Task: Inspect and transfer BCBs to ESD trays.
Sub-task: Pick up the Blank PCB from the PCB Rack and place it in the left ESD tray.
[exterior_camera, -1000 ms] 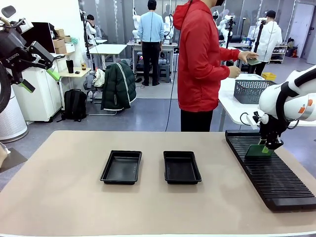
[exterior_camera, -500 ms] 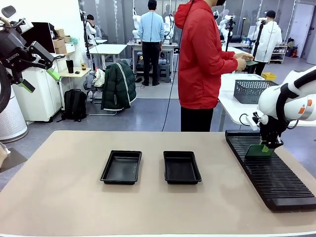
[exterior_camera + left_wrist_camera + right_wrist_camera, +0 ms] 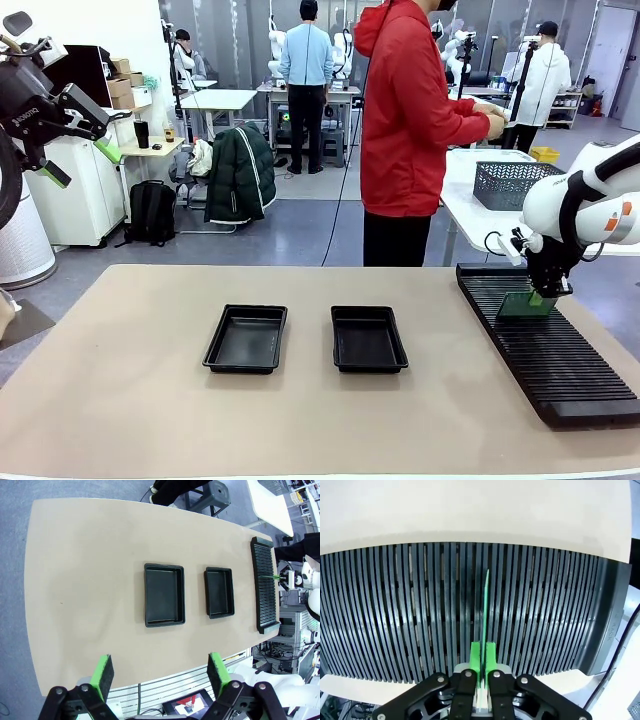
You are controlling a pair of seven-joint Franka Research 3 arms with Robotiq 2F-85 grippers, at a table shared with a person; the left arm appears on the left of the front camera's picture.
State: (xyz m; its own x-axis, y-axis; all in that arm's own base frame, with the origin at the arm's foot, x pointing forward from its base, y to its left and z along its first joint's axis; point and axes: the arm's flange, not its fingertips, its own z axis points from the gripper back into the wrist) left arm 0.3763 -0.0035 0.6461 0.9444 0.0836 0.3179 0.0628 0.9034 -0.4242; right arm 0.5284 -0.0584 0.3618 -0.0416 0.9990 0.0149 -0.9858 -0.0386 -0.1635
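Two black ESD trays lie side by side mid-table, the left tray (image 3: 246, 338) and the right tray (image 3: 368, 338), both with nothing in them; the left wrist view looks down on them (image 3: 164, 595) (image 3: 219, 592). My right gripper (image 3: 545, 293) is shut on a green BCB (image 3: 524, 304), standing on edge in the ribbed rack (image 3: 550, 345). In the right wrist view the BCB (image 3: 485, 615) stands edge-on between the green pads (image 3: 476, 657), in the rack's slots. My left gripper (image 3: 160, 672) hangs open high above the table, holding nothing.
A person in a red top (image 3: 410, 120) stands at the far edge, hands raised near a side table holding a grey wire basket (image 3: 512, 185). Bare tan table surrounds the trays. The long rack runs along the table's right side.
My right gripper has closed on the BCB in the rack. The person's hands have drawn in from the side table toward the chest. The left arm has stayed put.
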